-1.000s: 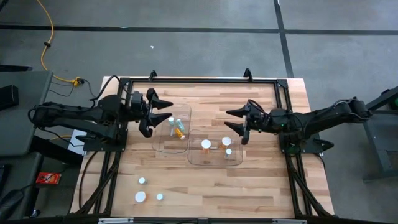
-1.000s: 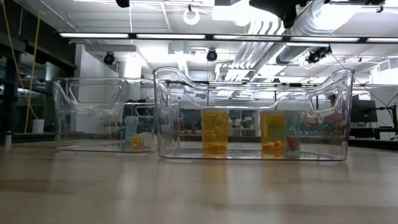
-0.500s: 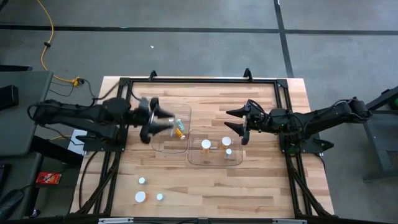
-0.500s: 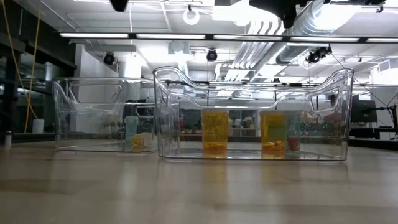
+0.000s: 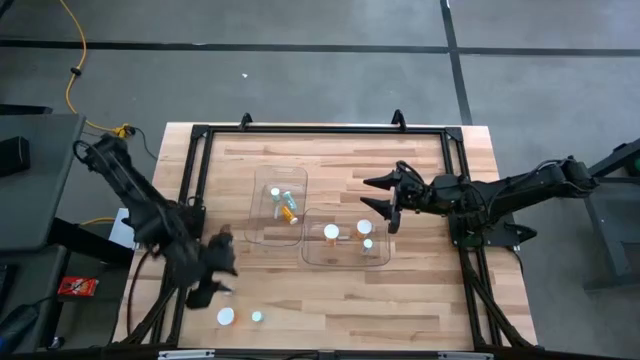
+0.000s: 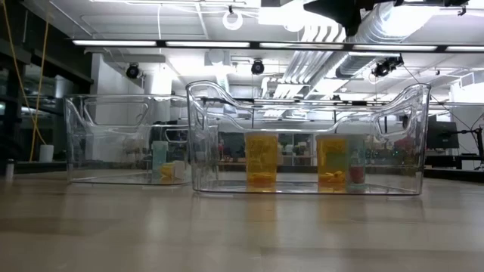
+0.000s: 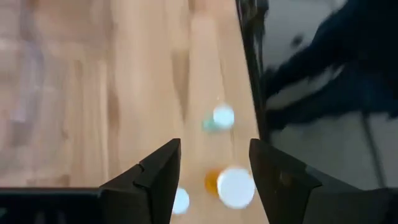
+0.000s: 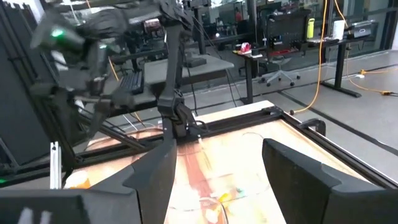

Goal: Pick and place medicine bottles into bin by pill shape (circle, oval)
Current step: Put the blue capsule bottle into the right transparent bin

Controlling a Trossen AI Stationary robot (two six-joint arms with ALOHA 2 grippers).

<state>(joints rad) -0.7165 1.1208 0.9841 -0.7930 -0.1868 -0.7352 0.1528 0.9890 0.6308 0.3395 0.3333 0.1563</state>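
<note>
Bottles are what you sort here, and three small ones wait loose on the table (image 5: 420, 300) at its near left corner. One has a big white cap (image 5: 226, 316), one a small cap (image 5: 257, 316), and the third (image 5: 228, 290) stands just below your left claw (image 5: 215, 275).

Your left claw is still well above that near left corner, coming down toward the three loose bottles. Its two dark fingers (image 7: 158, 171) are partly open and you can see wood between them. It holds nothing. In the left wrist view, an orange bottle with a big white cap (image 7: 233, 185) sits ahead of the fingers, and a pale green one (image 7: 221, 117) stands a bit farther on.

Your right claw (image 5: 385, 200) hangs over the right side of the table, near the far right edge of the right bin (image 5: 312, 255). Its fingers are spread wide and it holds nothing.

Two clear bins sit in the middle of the table, touching. The left bin (image 5: 252, 232) holds a few bottles, one orange and lying down (image 5: 288, 212). The right bin holds three bottles standing up, two orange (image 6: 262, 161) and one small pale one (image 5: 367, 244).
</note>
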